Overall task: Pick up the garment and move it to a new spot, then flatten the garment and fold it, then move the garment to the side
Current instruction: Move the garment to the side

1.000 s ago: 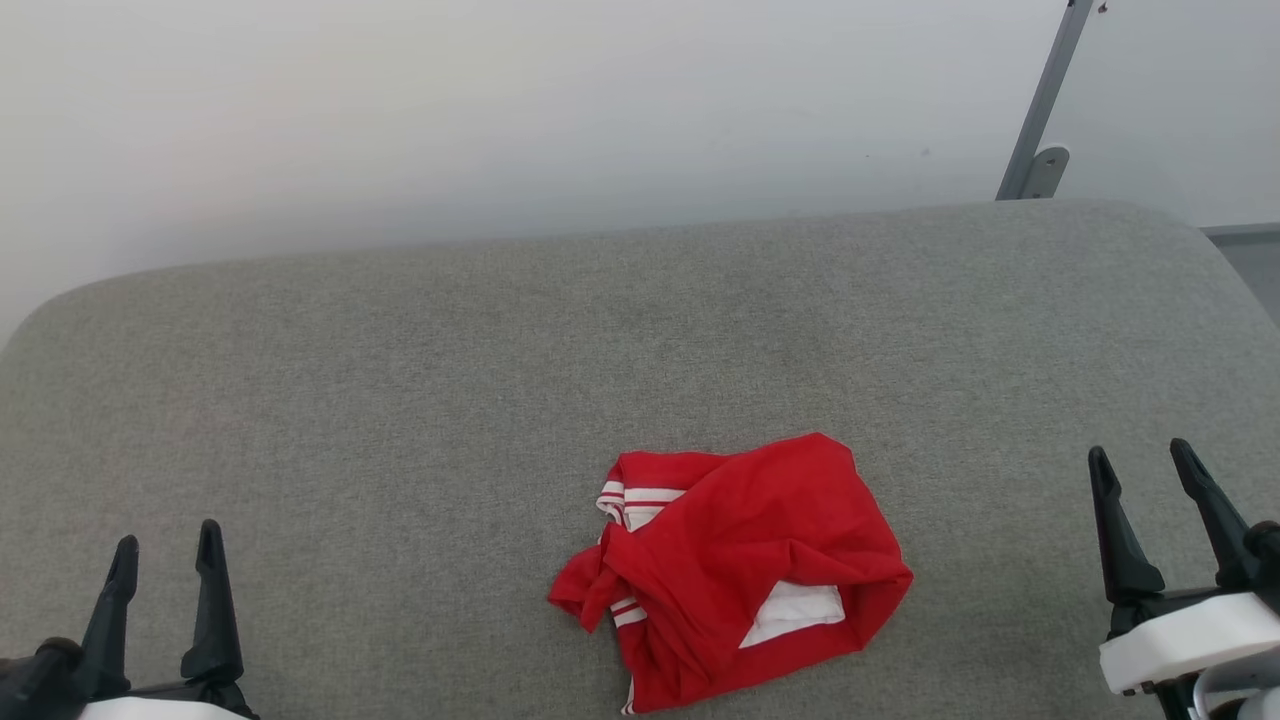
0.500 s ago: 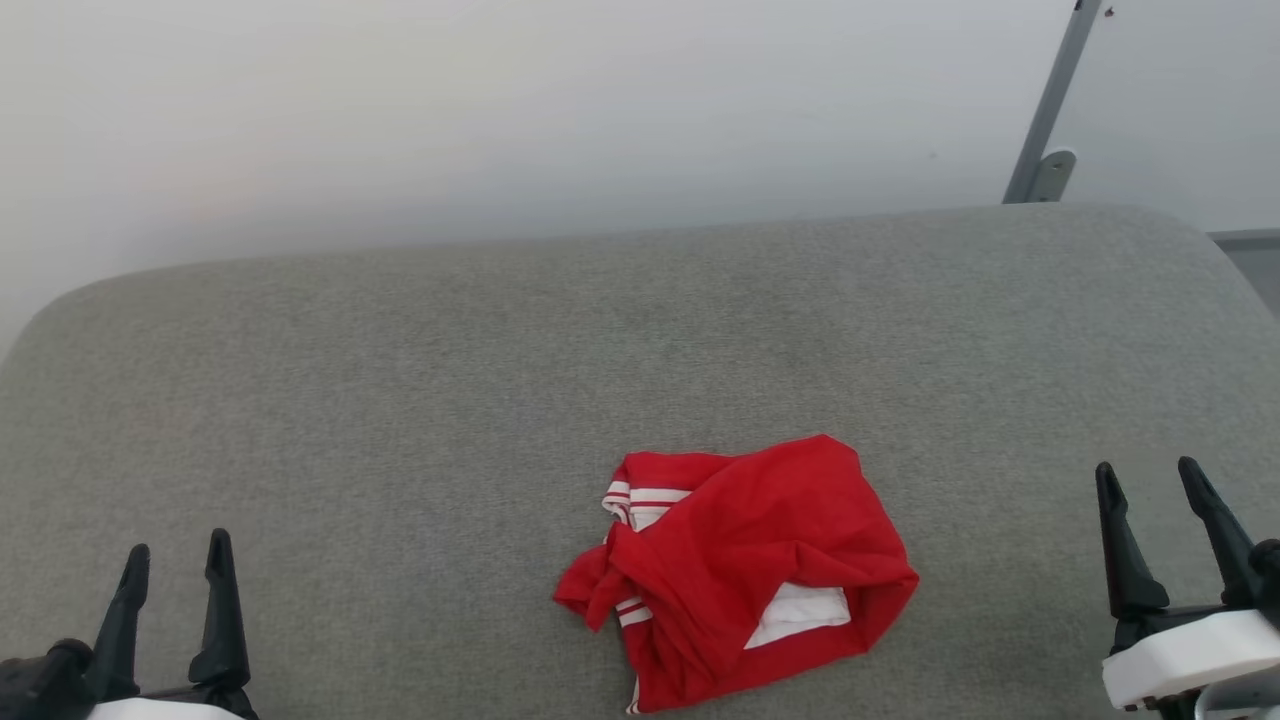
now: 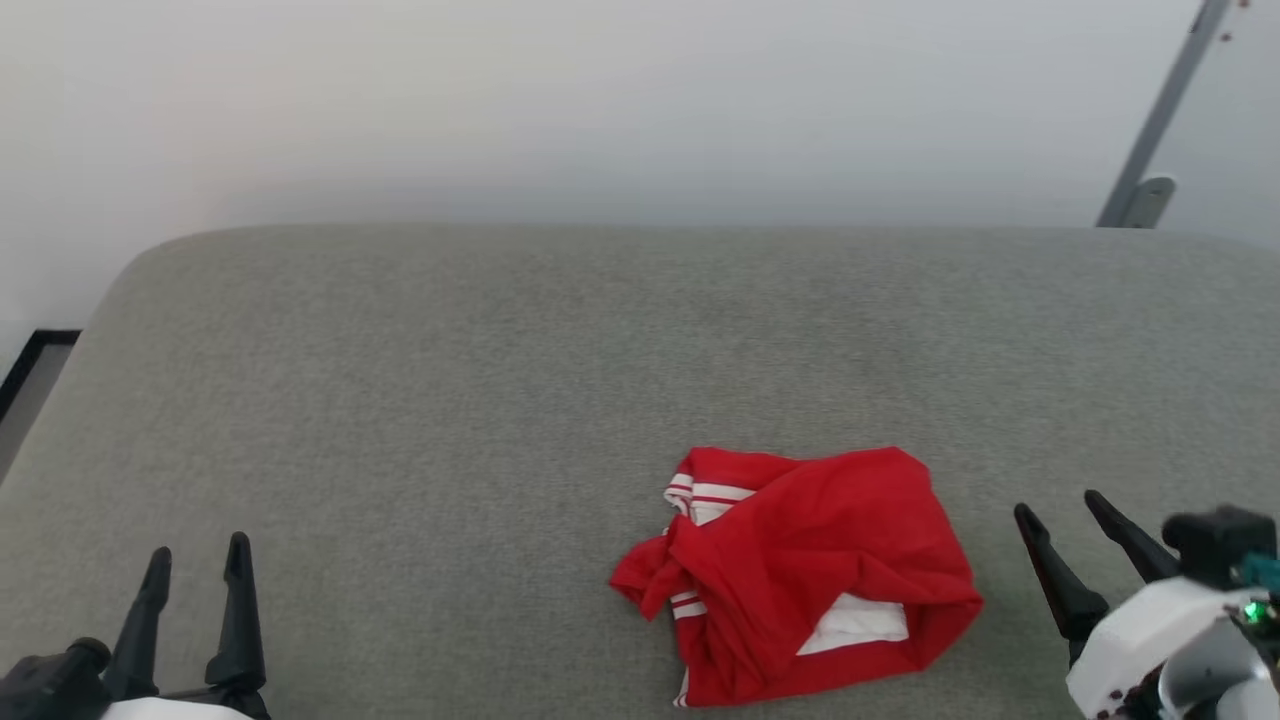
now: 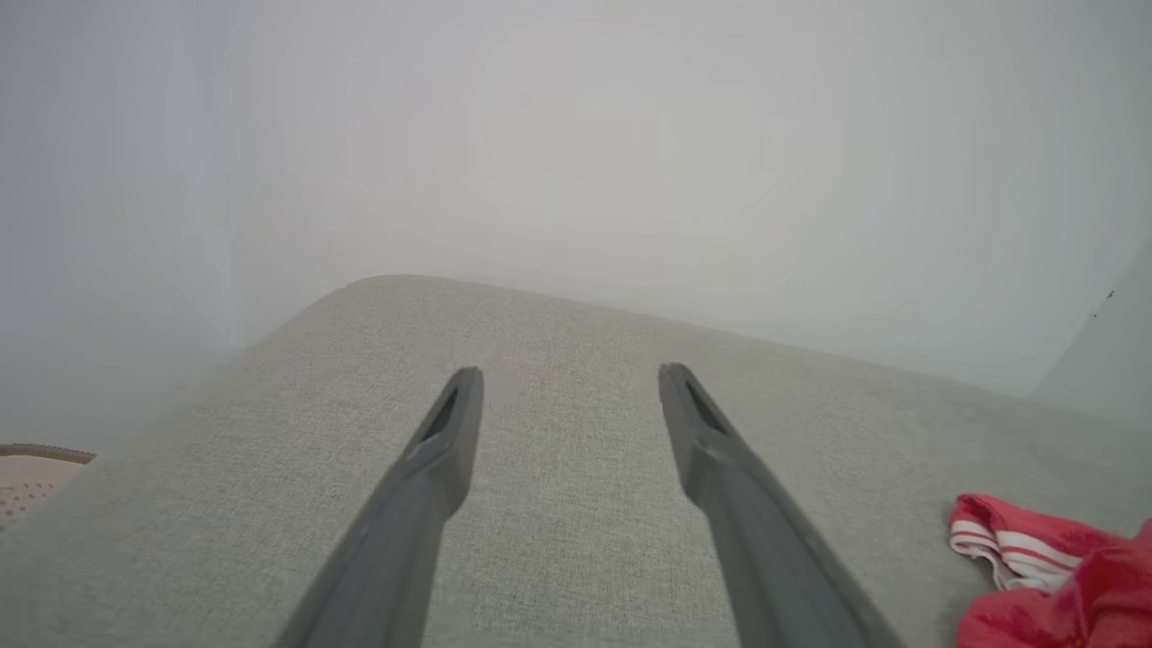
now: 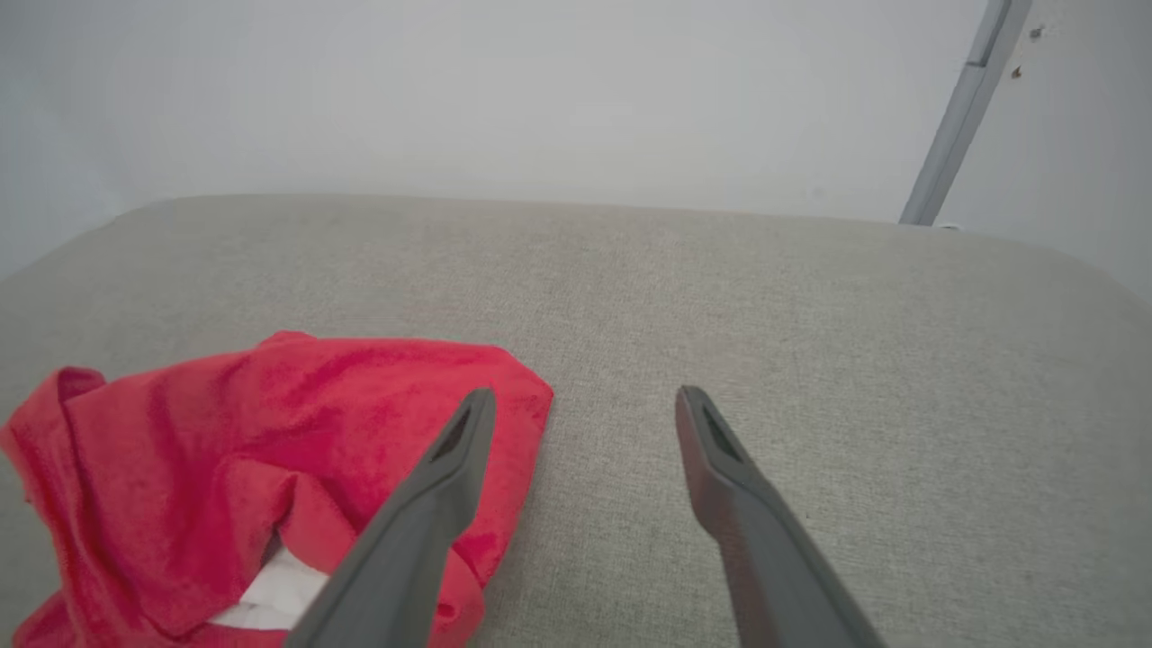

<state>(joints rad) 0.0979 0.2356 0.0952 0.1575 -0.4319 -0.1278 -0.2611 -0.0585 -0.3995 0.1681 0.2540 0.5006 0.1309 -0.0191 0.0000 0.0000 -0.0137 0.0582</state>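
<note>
Swung nearer the garment (image 3: 820, 560) since a second ago while the head camera turned, the right claw (image 3: 1056, 503) gapes, as does the left claw (image 3: 199, 546); neither holds anything.
Head view: the crumpled red garment lies on the grey bench (image 3: 450, 380), right of centre; the right claw leans toward it, just beside, not touching; the left claw stands well apart. Left wrist view: spread fingers (image 4: 432, 468) over the bench, garment (image 4: 1062, 594) at lower right. Right wrist view: one finger (image 5: 423, 522) crosses in front of the garment's (image 5: 225, 450) edge.
</note>
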